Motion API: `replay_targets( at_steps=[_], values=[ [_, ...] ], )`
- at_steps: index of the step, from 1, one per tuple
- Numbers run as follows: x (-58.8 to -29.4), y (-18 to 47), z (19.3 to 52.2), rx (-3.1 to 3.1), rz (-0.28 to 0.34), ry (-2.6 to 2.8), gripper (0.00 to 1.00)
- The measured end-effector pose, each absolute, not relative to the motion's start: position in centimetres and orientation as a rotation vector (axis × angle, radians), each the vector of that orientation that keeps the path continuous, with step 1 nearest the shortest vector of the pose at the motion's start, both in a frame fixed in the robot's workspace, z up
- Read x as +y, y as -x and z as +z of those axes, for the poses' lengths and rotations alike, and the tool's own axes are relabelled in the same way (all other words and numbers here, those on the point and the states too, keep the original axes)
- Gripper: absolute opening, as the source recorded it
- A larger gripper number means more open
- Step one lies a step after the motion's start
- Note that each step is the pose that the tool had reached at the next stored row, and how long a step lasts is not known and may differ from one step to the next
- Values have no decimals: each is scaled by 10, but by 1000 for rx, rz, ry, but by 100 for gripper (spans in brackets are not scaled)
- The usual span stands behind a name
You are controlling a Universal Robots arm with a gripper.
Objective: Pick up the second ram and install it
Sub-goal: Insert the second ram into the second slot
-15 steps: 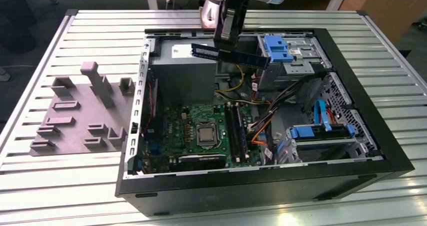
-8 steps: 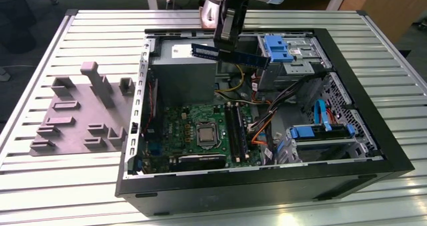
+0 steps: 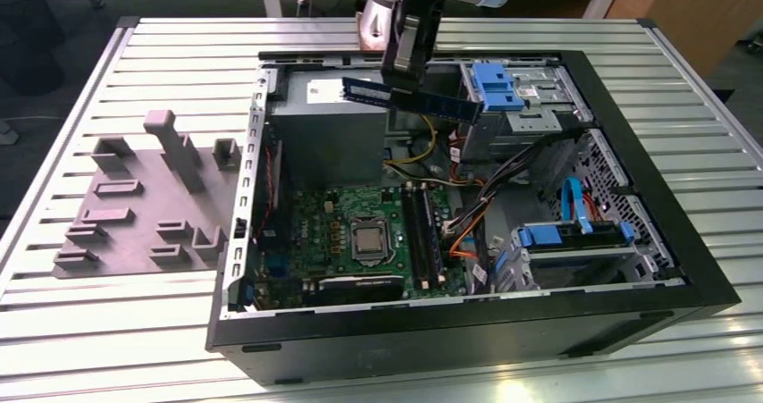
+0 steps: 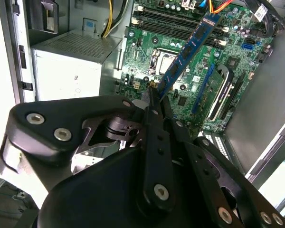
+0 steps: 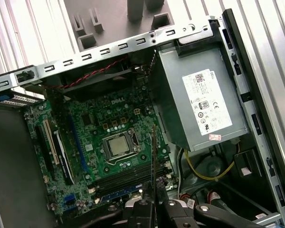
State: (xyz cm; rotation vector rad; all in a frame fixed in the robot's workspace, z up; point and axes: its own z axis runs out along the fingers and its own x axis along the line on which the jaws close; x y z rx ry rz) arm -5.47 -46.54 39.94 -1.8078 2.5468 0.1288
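Observation:
The second ram (image 3: 431, 102), a long dark blue strip with black chips, hangs tilted in the air over the open computer case (image 3: 667, 269). My gripper (image 3: 403, 74) is shut on it near its middle, beside the grey power supply (image 3: 320, 135). In the second wrist view the ram (image 4: 190, 47) sticks out from my gripper (image 4: 156, 97) over the green motherboard (image 4: 194, 71). The first wrist view has the ram (image 5: 153, 152) edge-on above the black memory slots (image 5: 128, 175), gripped (image 5: 154, 203) near its middle. It touches no slot.
A grey fixture tray (image 3: 131, 215) with raised blocks lies on the slatted table at the exterior view's left. Inside the case are the processor socket (image 3: 370, 239), black memory slots (image 3: 420, 233), bundled cables (image 3: 501, 188) and blue drive brackets (image 3: 495, 86).

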Motion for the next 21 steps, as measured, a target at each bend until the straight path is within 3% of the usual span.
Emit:
replay_targets(
  at_steps=[21],
  values=[
    [-465,55,397,2806,120,1343,14]
  ],
)
